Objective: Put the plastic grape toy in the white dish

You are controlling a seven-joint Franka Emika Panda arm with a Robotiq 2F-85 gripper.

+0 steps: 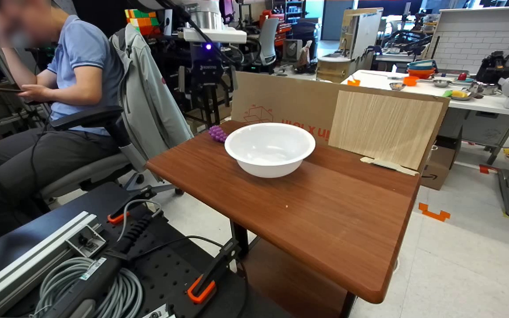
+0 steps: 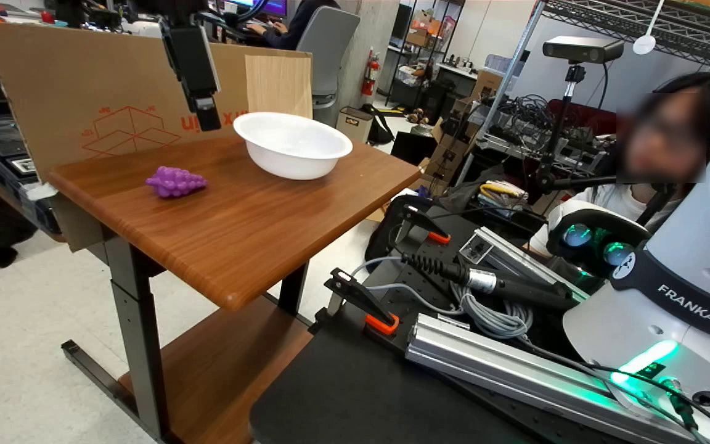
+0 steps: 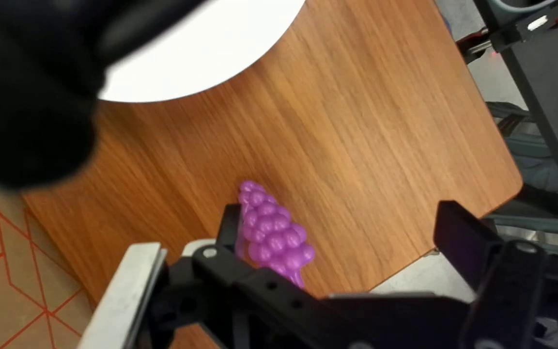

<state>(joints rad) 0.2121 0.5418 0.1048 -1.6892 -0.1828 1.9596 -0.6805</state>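
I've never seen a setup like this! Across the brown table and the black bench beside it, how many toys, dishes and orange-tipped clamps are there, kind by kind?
Purple grape toy: 1
White dish: 1
Orange-tipped clamps: 2
Total: 4

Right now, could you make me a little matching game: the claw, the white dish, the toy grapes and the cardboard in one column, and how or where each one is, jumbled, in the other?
Things
1. Gripper (the claw)
2. White dish
3. Plastic grape toy
4. Cardboard sheet

How or where
A. Purple, lying on the table
B. Brown, printed in red
C. Jaws apart, holding nothing
D. Round, standing mouth up

Right pairs: 1-C, 2-D, 3-A, 4-B
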